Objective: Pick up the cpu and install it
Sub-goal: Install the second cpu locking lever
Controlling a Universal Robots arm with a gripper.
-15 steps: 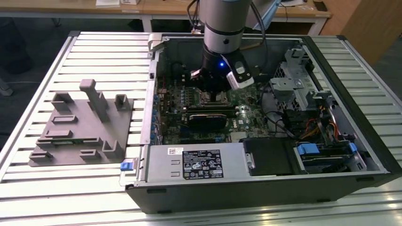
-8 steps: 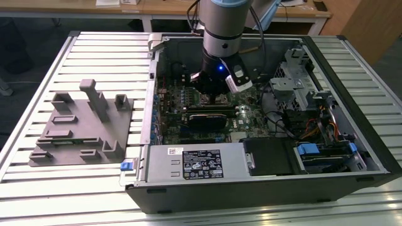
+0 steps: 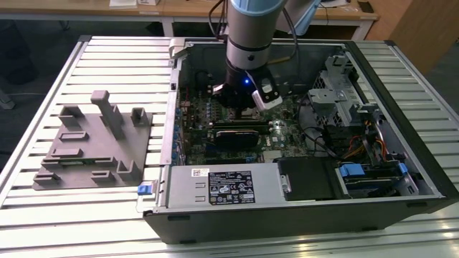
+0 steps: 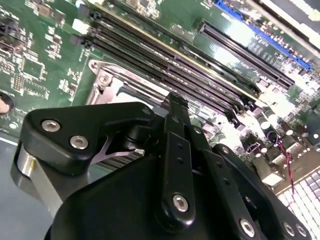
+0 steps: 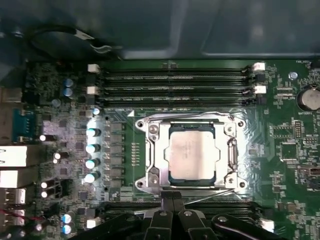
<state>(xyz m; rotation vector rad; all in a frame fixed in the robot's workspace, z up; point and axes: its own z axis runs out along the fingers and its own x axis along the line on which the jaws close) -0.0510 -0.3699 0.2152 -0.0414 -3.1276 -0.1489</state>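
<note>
Exterior view: an open computer case (image 3: pixel 401 177) lay on its side on a slatted metal table (image 3: pixel 115 59). The arm (image 3: pixel 250 37) reached straight down into the case, and the claw (image 3: pixel 244 110) sat low over the green motherboard (image 3: pixel 280 142), near the middle of the board. A grey fixture (image 3: pixel 93 142) with upright pegs rested on the table toward the exterior view's left, well apart from the arm. A black heatsink block (image 3: pixel 237 134) lay on the board just beside the claw, on the side nearer the camera. The silver power supply (image 3: pixel 222 185) ran along the near wall of the case.

Second wrist view: black claw links and fingers (image 4: pixel 176 135) stood pressed close together, clenched, with nothing seen between them. Behind the tips ran the long dark memory slots (image 4: pixel 165 65) and part of the metal socket frame (image 4: pixel 107 82).

First wrist view: the cpu (image 5: pixel 192 152), pale silver top up, sat square inside the socket (image 5: pixel 152 172), framed by the metal bracket on all sides. The claw (image 5: pixel 171 196) tips were together at the socket's edge, just beside the frame and apart from the cpu. Memory slots (image 5: pixel 175 80) ran along the far side of the socket, and a row of small capacitors (image 5: pixel 92 155) stood beside it.
</note>
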